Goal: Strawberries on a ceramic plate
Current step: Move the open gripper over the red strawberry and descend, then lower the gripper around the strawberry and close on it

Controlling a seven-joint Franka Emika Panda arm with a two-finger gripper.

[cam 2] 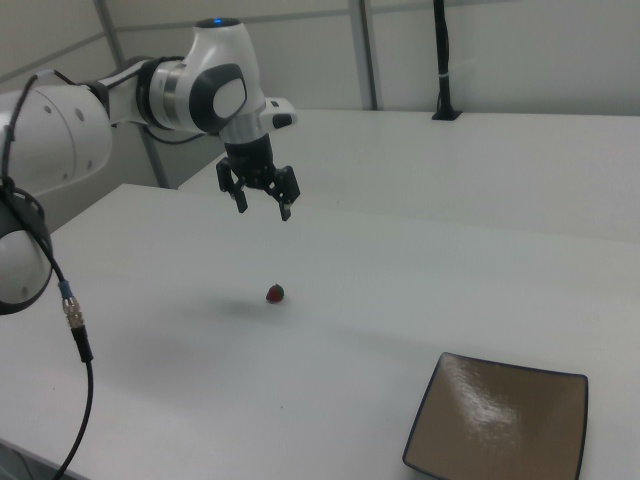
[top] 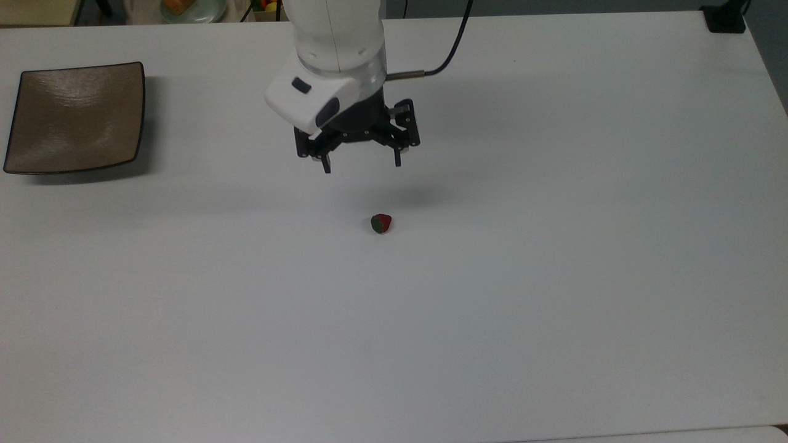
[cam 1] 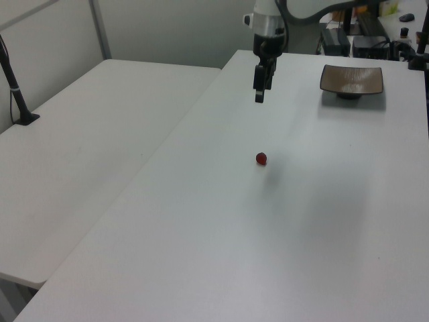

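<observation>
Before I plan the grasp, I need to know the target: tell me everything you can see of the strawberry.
The strawberry is a single tiny red fruit with a dark green leafy cap, the cap turned toward the top view's left. It lies on its side on the bare white table, untouched. The gripper hangs above it with fingers open, and the ceramic plate sits far off, at the top view's left edge.
</observation>
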